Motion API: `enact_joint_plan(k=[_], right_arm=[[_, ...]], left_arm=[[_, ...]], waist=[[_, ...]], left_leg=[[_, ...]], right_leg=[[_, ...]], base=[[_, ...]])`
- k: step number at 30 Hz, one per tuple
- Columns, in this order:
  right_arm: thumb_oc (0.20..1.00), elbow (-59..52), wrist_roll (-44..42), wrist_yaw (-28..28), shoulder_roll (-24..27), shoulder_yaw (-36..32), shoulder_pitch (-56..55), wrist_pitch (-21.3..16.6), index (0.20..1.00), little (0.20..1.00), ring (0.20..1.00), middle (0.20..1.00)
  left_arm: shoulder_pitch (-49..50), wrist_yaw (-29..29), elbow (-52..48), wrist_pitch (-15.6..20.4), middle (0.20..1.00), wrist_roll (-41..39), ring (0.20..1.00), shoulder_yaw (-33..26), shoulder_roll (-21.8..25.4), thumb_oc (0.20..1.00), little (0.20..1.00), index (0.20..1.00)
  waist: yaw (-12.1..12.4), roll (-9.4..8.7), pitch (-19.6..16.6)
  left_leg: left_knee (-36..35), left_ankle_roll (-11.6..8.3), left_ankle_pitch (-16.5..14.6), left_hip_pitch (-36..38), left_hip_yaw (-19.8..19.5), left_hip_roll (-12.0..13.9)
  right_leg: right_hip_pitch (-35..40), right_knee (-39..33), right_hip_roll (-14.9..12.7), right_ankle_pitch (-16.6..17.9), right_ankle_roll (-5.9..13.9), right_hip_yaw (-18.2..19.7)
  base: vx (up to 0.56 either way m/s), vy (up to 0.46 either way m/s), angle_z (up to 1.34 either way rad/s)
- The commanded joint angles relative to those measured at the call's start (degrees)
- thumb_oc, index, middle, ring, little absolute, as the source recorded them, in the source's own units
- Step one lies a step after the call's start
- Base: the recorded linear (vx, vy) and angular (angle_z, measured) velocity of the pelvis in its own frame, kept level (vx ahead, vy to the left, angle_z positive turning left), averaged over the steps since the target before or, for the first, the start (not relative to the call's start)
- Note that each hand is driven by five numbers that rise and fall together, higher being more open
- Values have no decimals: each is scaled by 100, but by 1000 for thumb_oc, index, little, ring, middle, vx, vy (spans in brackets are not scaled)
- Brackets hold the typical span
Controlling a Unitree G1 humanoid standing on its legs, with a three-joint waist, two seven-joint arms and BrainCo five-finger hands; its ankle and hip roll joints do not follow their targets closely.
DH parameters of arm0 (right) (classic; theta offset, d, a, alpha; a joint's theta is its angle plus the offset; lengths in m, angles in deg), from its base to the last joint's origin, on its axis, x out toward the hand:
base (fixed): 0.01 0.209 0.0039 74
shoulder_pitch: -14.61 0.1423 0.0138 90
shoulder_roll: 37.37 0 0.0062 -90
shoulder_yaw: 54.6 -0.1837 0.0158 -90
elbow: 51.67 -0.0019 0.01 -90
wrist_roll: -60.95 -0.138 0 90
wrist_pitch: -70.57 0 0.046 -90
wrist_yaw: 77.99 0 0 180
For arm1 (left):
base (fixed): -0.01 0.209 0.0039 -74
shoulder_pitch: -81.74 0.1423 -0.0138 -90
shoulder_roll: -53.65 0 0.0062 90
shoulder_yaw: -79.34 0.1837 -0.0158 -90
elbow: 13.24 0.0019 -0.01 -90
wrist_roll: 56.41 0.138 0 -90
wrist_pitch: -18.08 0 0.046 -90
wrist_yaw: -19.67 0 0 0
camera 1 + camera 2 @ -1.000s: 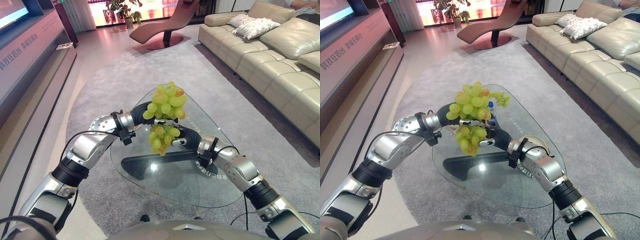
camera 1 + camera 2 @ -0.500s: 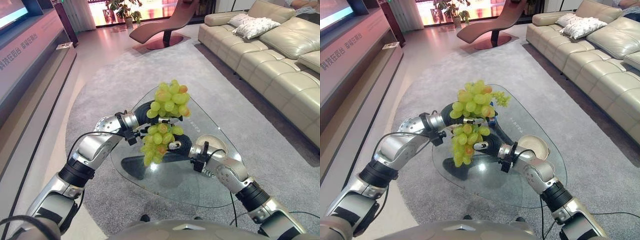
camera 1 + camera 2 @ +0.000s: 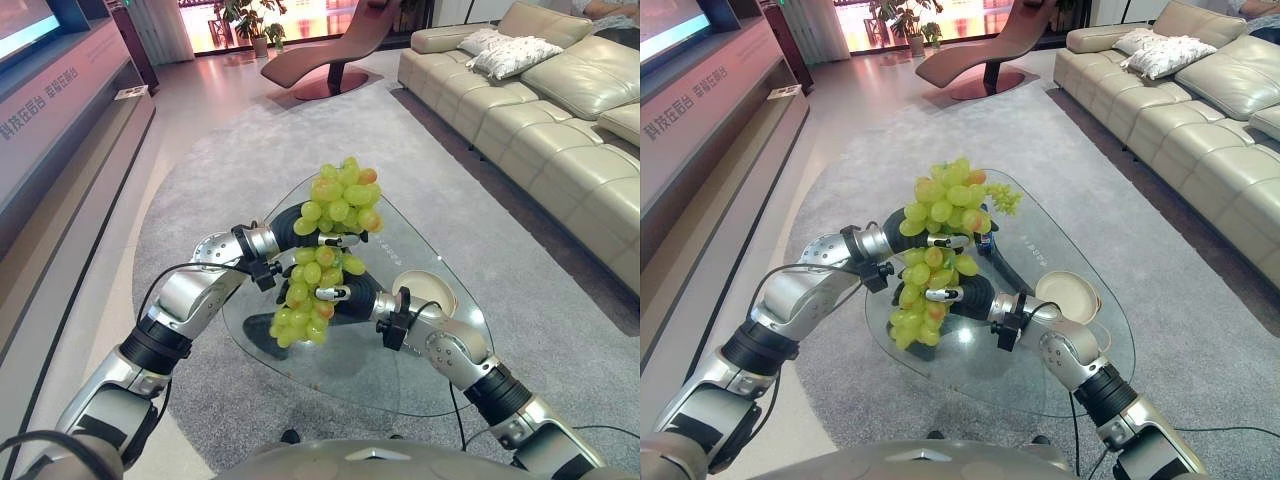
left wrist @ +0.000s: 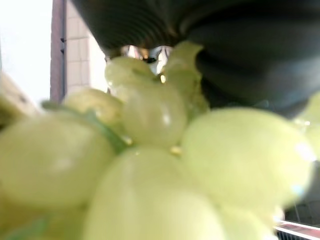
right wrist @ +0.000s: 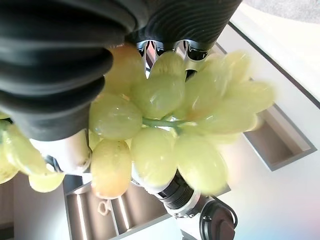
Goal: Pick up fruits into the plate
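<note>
Nearest, the right hand (image 3: 352, 298) is closed round a long bunch of green grapes (image 3: 303, 300), its fingers curled into the bunch, which hangs off to the robot's left above the glass table (image 3: 340, 370). Just behind and above it, the left hand (image 3: 290, 226) holds up the upper part of the same bunch (image 3: 341, 197); its fingers look wrapped round that bunch from behind. The bunch is in the air, not yet in the plate (image 3: 424, 293), which sits on the table near the right forearm, empty as far as can be seen. To do this well, the right hand probably needs to swing the bunch back toward the plate and lower it until the grapes rest in the dish before letting go, since a drop onto glass could scatter them. The left hand's fingertips are largely hidden behind grapes, and its wrist view is crowded by fruit, so how firm that hold is cannot be made out. Beyond lie a grey rug (image 3: 250, 130) and a sofa (image 3: 540, 90).
</note>
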Motion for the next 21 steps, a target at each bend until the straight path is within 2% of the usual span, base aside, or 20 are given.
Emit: enact_joint_plan(k=[1,14,18,19,20,21], right_arm=[[200,-146,-310,-193,-363,4,286,-246,200,200,200,200],[200,-65,-401,-98,-378,-3,294,-257,200,200,200,200],[200,-21,-400,-95,-392,-59,246,-294,200,200,200,200],[200,-16,-395,-83,-392,-62,233,-309,200,200,200,200],[200,-16,-399,-68,-379,-78,202,-338,200,200,200,200],[200,-21,-410,-25,-374,-89,181,-360,200,200,200,200]], left_arm=[[-849,9,151,533,200,-300,200,-29,-178,200,200,200],[-899,5,219,532,200,-304,200,-48,-180,200,200,200],[-844,144,226,407,200,-306,200,-99,-210,200,200,200],[-826,154,247,390,398,-295,398,-113,-216,398,398,398],[-780,192,250,348,1000,-264,1000,-145,-207,1000,1000,1000],[-747,206,273,319,1000,-241,1000,-163,-202,1000,1000,1000]], waist=[[153,-160,49],[158,-156,72],[157,-151,75],[159,-151,76],[160,-150,77],[160,-150,72]], left_leg=[[43,-49,-797,315,138,47],[43,-62,-786,300,139,56],[43,-61,-790,304,130,58],[43,-60,-792,306,129,57],[43,-62,-790,302,121,54],[43,-60,-792,302,123,54]], right_leg=[[375,97,-349,-587,179,-177],[369,78,-363,-566,189,-191],[371,74,-369,-562,191,-189],[374,73,-369,-563,192,-189],[371,72,-367,-563,191,-183],[367,72,-369,-562,196,-184]], base=[[0,0,0],[0,0,0],[0,0,0],[0,0,0],[0,0,0],[0,0,0]])
